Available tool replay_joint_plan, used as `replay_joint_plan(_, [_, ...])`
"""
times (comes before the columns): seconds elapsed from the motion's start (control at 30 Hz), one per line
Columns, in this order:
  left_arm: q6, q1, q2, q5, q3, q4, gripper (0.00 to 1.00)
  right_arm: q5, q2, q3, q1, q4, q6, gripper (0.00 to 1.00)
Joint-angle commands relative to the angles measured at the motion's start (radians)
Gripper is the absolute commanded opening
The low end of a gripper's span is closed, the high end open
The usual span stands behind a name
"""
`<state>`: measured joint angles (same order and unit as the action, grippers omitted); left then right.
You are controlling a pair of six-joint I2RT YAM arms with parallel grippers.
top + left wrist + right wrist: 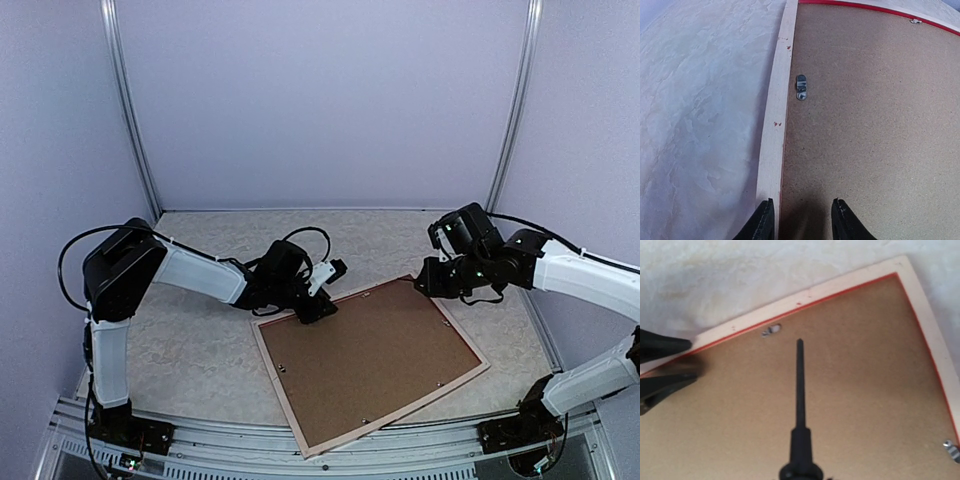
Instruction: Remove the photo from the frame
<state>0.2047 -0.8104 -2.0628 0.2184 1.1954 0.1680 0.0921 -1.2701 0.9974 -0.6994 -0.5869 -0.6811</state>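
Note:
The frame (283, 390) lies face down on the table, pale wood back up, with a thin red line on its inner edge. The brown backing board (370, 355) fills it and hides the photo. My left gripper (318, 308) is open at the middle of the frame's far edge. In the left wrist view it (802, 212) has one finger over the wood rim (775, 125) and the other over the board (870, 125). My right gripper (432, 278) hovers over the far right corner, shut on a screwdriver, whose black shaft (800, 390) points at the board near the rim (805, 292).
Small metal retaining tabs sit along the board's edges (801, 87) (915, 21) (771, 330) (952, 449). The marbled tabletop (190, 350) surrounds the frame. The frame's near corner reaches the table's front rail (320, 462). Purple walls enclose the cell.

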Motion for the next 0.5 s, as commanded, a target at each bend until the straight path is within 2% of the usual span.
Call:
replay_joint_plan(0.0, [0.005,0.007,0.034,0.031,-0.013,-0.028,0.43,-0.019,0.034,-0.057,0.038,0.057,0.031,0.00])
replay_joint_plan(0.13, [0.003,0.015,0.019,0.020,-0.007,-0.033,0.50,-0.018,-0.008,-0.054,0.058,0.054,0.057,0.00])
replay_joint_plan(0.3, [-0.003,0.028,0.009,0.015,-0.006,-0.032,0.49,0.031,-0.077,-0.033,0.089,0.012,0.060,0.00])
replay_joint_plan(0.47, [-0.008,0.037,0.010,-0.022,-0.009,-0.031,0.48,0.096,-0.110,-0.014,0.103,-0.109,0.015,0.00])
